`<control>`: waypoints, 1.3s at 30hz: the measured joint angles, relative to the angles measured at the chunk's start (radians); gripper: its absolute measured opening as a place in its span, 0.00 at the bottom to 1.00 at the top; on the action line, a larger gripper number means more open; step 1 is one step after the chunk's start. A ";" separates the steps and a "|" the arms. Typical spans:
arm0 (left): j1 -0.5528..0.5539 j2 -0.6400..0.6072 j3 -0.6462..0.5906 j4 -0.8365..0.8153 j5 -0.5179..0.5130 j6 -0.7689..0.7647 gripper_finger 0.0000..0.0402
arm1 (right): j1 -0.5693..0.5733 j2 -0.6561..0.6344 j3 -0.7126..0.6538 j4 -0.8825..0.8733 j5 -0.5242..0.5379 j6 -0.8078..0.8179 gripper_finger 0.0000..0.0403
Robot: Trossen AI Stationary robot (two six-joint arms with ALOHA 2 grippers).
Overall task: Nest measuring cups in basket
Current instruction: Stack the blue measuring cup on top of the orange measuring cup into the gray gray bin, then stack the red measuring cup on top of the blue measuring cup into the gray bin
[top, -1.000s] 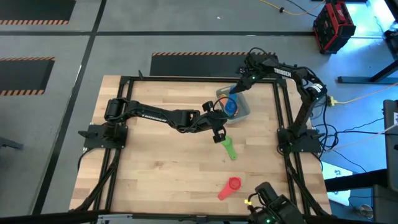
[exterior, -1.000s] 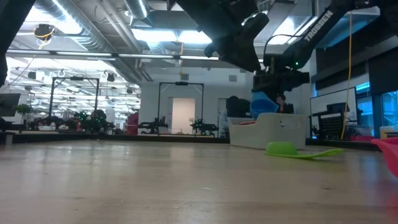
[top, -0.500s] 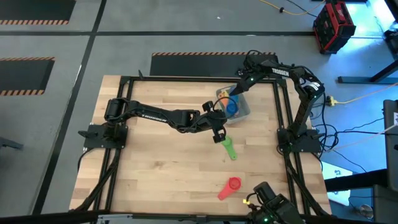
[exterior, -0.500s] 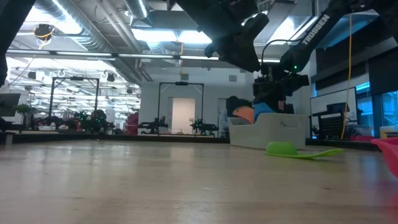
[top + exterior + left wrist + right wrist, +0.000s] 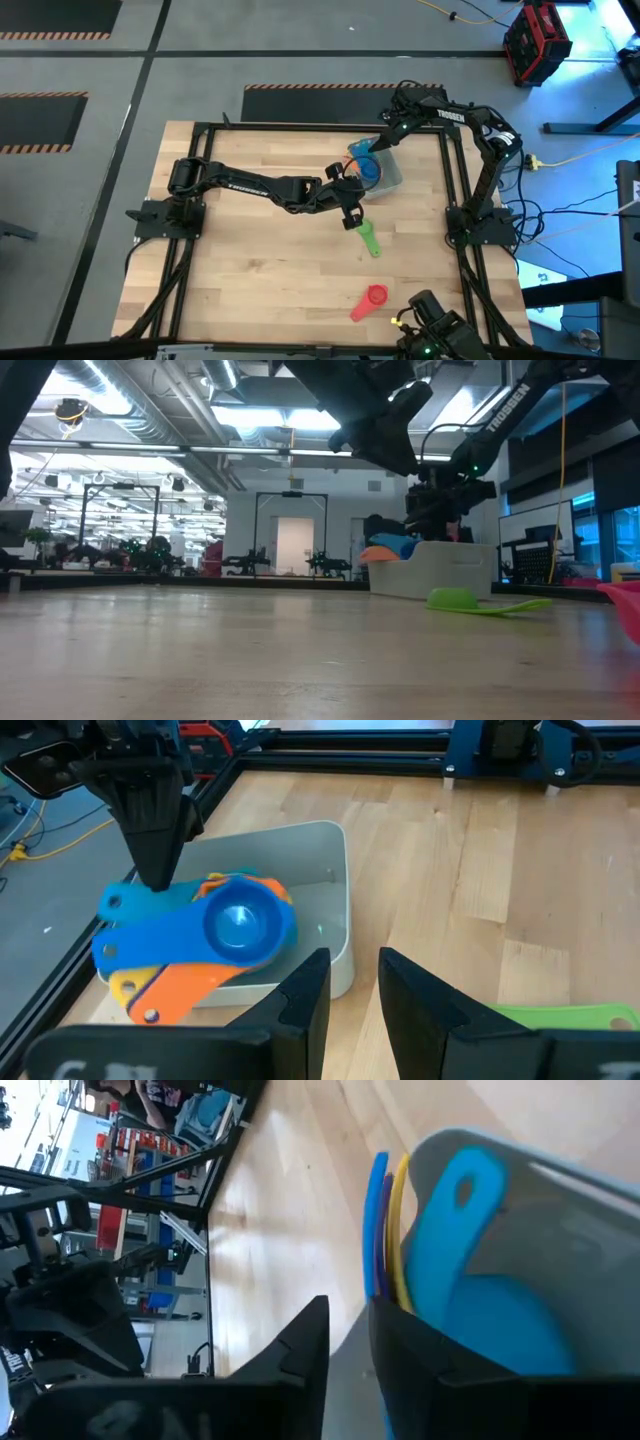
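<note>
The translucent basket [image 5: 392,178] [image 5: 335,890] stands near the table's far right. Nested in it are the orange cup [image 5: 190,985], yellow cup [image 5: 125,983], light blue cup and, on top, the dark blue cup [image 5: 240,920]. My right gripper [image 5: 378,148] [image 5: 155,880] slants down into the basket's left end, part open at the dark blue cup's handle. My left gripper [image 5: 350,208] [image 5: 355,960] hovers part open just on the near side of the basket. The green cup [image 5: 370,240] and the red cup [image 5: 372,298] lie on the table. The purple cup is not clearly seen. My right gripper has let go of the dark blue cup's handle [image 5: 125,902], near the holed free end. The fingers come in at a slant, nearer level than straight down. The cup lies flat on the other cups in the basket, with its bowl toward the basket's middle.
The black frame rails [image 5: 300,128] run around the table's edges. The green cup lies just on the near side of my left gripper, and the red cup sits close to the near edge. Bare wood [image 5: 250,260] stretches over the table's left and near parts.
My right gripper has come down toward the basket and slightly toward the near edge, carrying the dark blue cup, and has now let go of it. The cup has gone from hanging above the basket's rim to lying flat on the nested cups.
</note>
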State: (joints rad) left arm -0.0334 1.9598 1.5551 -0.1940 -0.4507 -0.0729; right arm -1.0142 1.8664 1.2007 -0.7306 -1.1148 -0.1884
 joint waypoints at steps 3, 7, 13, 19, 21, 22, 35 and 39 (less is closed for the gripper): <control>0.000 0.000 0.000 0.000 0.000 -0.001 0.20 | -0.011 0.000 0.006 0.002 0.000 0.024 0.20; 0.000 0.000 0.000 0.000 0.000 -0.002 0.20 | -0.037 0.000 0.048 -0.005 -0.003 0.026 0.20; 0.000 0.000 0.000 0.000 0.000 -0.002 0.20 | -0.055 -0.001 0.125 -0.015 -0.004 0.004 0.19; 0.005 -0.004 0.000 -0.002 -0.060 -0.002 0.20 | -0.041 -0.002 0.154 -0.025 -0.003 -0.058 0.19; 0.011 -0.014 -0.001 -0.002 -0.057 -0.002 0.20 | -0.031 -0.004 0.154 -0.048 -0.002 -0.089 0.19; 0.014 -0.019 0.000 0.005 -0.054 -0.002 0.20 | -0.028 -0.009 0.154 -0.067 -0.001 -0.121 0.19; 0.040 -0.084 0.000 -0.092 0.092 0.002 0.20 | 0.079 -0.298 0.153 -0.223 0.241 -0.216 0.19; 0.039 -0.084 0.000 -0.134 0.132 0.001 0.20 | 0.161 -0.412 0.152 -0.253 0.242 -0.212 0.19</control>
State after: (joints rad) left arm 0.0052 1.8763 1.5551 -0.3275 -0.3192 -0.0719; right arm -0.8528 1.4545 1.3524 -0.9832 -0.8726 -0.4000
